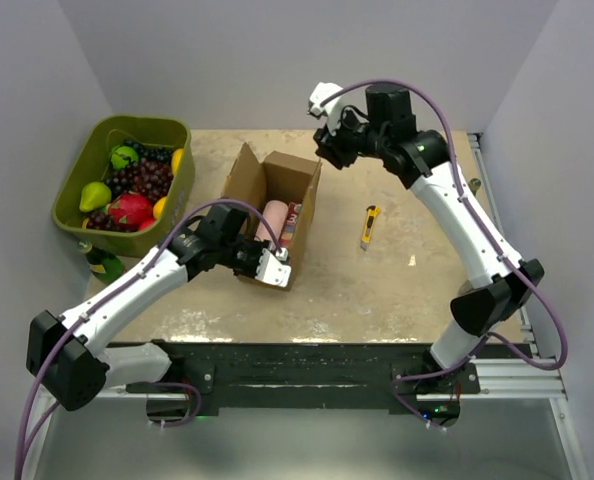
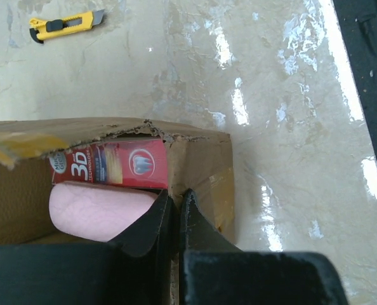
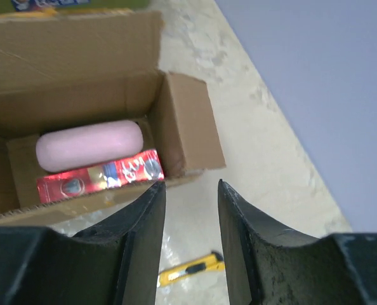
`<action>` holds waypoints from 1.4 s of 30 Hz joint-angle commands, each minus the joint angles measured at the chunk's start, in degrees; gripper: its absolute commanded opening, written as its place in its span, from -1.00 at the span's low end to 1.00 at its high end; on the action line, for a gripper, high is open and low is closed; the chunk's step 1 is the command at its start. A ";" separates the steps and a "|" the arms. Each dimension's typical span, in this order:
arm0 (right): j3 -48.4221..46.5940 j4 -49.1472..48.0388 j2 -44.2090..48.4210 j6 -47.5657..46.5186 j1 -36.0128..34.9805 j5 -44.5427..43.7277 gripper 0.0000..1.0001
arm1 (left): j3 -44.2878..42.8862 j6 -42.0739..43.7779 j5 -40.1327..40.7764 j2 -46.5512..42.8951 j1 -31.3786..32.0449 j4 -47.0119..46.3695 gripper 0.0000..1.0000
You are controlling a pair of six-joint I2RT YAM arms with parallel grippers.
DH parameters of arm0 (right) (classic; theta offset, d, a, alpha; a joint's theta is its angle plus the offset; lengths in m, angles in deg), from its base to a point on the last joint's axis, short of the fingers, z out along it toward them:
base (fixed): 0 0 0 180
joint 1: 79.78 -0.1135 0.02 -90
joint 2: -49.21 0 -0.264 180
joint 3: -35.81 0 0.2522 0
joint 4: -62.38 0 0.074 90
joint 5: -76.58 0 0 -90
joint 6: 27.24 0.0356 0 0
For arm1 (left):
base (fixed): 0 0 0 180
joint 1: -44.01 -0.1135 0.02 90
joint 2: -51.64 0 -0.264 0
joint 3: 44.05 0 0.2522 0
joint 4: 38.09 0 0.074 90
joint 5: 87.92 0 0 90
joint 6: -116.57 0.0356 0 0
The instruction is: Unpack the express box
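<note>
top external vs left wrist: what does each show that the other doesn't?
Top external only: the green fruit bin, the right end effector past the far side of the express box, and both arms whole.
Left wrist only: the "3D" print on the red carton, the box wall's torn edge, and the left end effector closed on what looks like another wall.
Both: the box, the pink rounded item and the carton inside it, the yellow utility knife and the table.
</note>
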 commanded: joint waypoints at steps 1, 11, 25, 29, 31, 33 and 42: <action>-0.19 -1.14 -3.46 -5.42 -3.83 6.36 -0.18 | -1.20 9.79 5.14 -2.45 -0.37 -3.82 -1.00; -8.25 -2.73 -9.26 -7.77 -4.79 7.67 -0.35 | 0.12 19.10 8.30 -3.51 -0.37 -6.19 -1.00; 50.89 -22.57 20.97 -23.10 -9.28 -2.68 -0.39 | 11.01 30.27 12.00 -9.21 -0.28 -18.23 -1.00; 39.94 -20.31 17.38 -25.01 -9.28 -4.63 -0.35 | 11.90 34.75 8.76 -10.63 -0.28 -16.66 -1.00; 35.88 -14.60 14.57 -28.96 -9.28 -0.87 -0.27 | 11.64 35.72 7.52 -10.72 -0.28 -15.34 -1.00; 30.25 -7.59 12.20 -36.26 -9.63 0.56 -0.22 | 11.55 36.25 6.46 -10.54 -0.37 -15.34 -1.00; 13.64 11.02 2.53 -49.20 -10.07 -1.37 -0.06 | 8.04 30.21 2.78 -8.87 -0.46 -17.70 -1.00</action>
